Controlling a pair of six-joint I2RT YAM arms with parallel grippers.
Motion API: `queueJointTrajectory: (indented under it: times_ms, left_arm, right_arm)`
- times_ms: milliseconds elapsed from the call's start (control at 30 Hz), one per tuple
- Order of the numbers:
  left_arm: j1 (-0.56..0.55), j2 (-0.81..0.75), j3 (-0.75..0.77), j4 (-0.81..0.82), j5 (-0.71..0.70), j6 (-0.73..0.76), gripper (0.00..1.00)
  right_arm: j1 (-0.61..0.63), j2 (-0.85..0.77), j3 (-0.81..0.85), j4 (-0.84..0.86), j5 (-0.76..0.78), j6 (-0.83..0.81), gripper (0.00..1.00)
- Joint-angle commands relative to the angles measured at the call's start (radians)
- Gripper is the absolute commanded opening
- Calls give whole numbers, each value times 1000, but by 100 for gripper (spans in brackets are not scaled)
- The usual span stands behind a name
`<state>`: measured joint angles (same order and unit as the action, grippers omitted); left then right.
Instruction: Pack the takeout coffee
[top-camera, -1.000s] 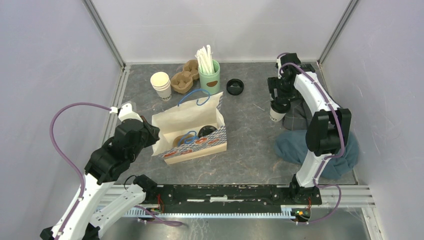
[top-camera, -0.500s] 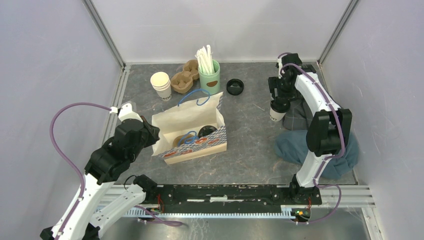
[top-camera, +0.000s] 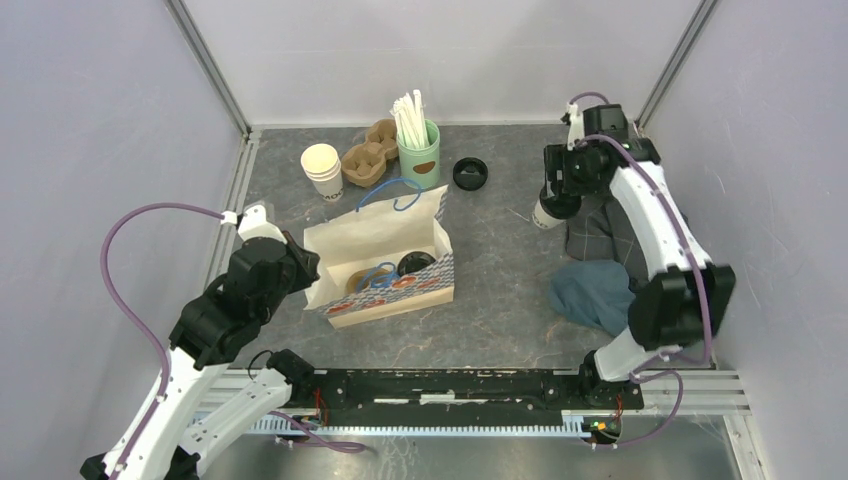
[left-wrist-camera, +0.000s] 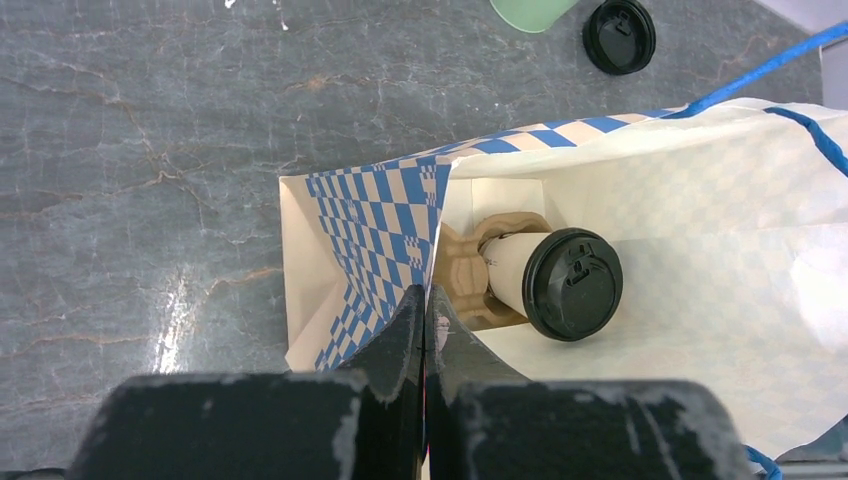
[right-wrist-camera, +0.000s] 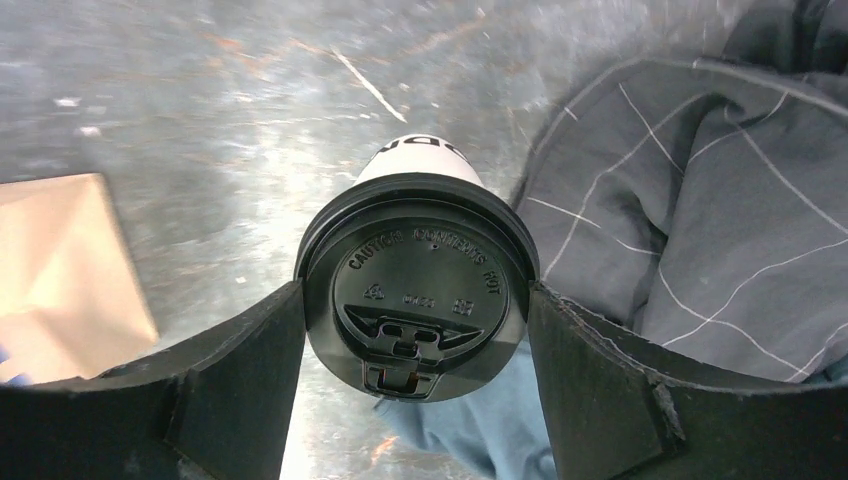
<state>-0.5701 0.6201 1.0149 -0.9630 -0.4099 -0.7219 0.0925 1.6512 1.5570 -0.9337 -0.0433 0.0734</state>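
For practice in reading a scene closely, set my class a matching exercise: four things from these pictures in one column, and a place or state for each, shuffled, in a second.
Column one
1 takeout coffee near the cloth
2 left gripper
3 loose black lid
4 green cup

Column two
A holds white straws
B shut on the paper bag
C lies alone on the table
D held by the right gripper

Pairs: 1-D, 2-B, 3-C, 4-A

Bright even light, glare on table (right-wrist-camera: 232, 140)
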Motion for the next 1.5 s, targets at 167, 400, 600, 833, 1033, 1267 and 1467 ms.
queueJointTrajectory:
  times_ms: [167, 400, 600, 833, 1033, 1267, 1467]
  left_arm:
    - [-2, -138, -77, 304, 67, 185, 2]
    - [-2, -307, -203, 482, 42, 310, 2]
    - [-2, -324, -211, 429, 60, 282, 2]
    - [-2, -316, -204, 367, 62, 218, 2]
    - [-2, -300, -193, 334, 63, 194, 2]
    - [-2, -310, -199, 332, 58, 201, 2]
    - [-2, -324, -203, 330, 59, 219, 2]
  right_arm:
    - [188, -483, -80, 362, -376, 36, 77]
    - [456, -534, 67, 447, -377, 123, 75]
    - [639, -453, 220, 444, -393, 189, 73]
    - [966, -324, 310, 405, -256, 184, 72]
    - [1197, -202, 443, 227, -35, 86, 72]
    - [1381, -127, 500, 80, 239, 3, 71]
    - [1486, -33, 543, -26, 479, -33, 71]
